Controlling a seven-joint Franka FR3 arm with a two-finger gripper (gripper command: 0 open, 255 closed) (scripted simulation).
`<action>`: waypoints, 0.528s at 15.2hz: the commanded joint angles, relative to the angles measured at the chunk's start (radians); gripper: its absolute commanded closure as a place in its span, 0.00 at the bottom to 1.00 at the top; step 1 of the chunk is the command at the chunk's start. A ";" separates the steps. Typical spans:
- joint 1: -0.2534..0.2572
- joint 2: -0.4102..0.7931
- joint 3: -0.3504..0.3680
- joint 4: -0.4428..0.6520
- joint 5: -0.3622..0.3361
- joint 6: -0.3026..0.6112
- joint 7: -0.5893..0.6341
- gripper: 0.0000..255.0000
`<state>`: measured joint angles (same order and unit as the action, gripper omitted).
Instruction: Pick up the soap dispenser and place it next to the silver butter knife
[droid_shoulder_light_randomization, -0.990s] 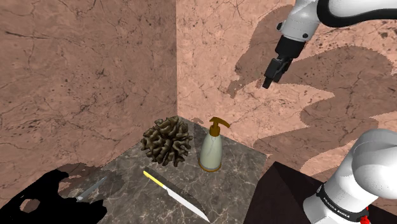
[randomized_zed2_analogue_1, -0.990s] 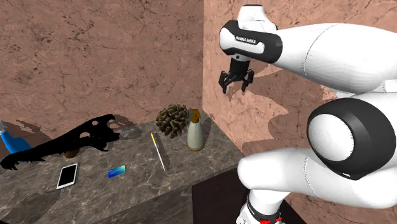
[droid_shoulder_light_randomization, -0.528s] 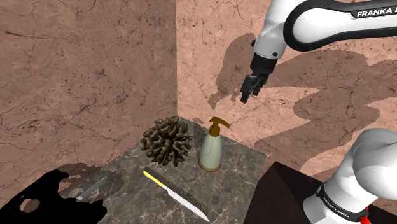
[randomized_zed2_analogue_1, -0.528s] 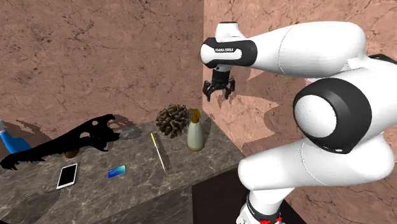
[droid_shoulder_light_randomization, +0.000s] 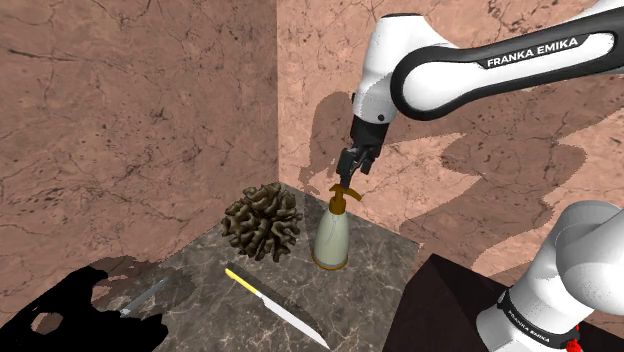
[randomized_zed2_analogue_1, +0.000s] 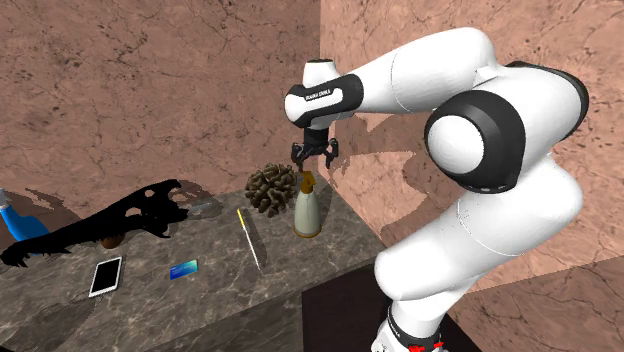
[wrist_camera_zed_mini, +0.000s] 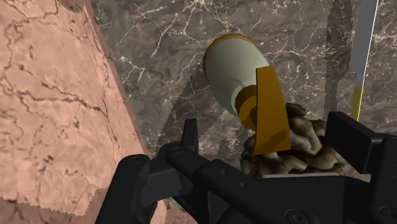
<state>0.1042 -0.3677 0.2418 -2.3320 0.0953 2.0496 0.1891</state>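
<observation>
1. The soap dispenser (droid_shoulder_light_randomization: 332, 240) stands upright on the dark marbled counter (droid_shoulder_light_randomization: 380, 270), close to the corner where the two pink stone walls (droid_shoulder_light_randomization: 130, 120) meet. It has a pale body and an orange-brown pump.
2. The gripper (randomized_zed2_analogue_1: 313, 158) hangs directly over the pump with its fingers (wrist_camera_zed_mini: 189, 135) spread apart, grasping nothing.
3. A brown knobbly cluster (droid_shoulder_light_randomization: 263, 222), like a pine cone, sits just beside the dispenser, on the shoulder view's left.
4. A yellow-handled knife (droid_shoulder_light_randomization: 275, 305) lies flat between the dispenser and the counter's near edge.
5. The grey butter knife (droid_shoulder_light_randomization: 145, 295) lies well apart from the dispenser, at the edge of a ragged black area (droid_shoulder_light_randomization: 75, 315).
6. Further along the counter are a white phone (randomized_zed2_analogue_1: 105, 277) and a blue card (randomized_zed2_analogue_1: 183, 268).
7. Count: one dispenser, two knives, one cluster, one phone, one card.
</observation>
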 joint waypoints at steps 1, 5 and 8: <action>0.008 0.054 0.026 0.013 -0.002 0.033 0.028 0.00; 0.008 0.077 0.031 -0.021 -0.005 0.089 0.031 0.00; 0.008 0.097 0.035 -0.045 -0.007 0.132 0.034 0.00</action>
<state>0.1117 -0.2811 0.2740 -2.3706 0.0894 2.1656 0.2201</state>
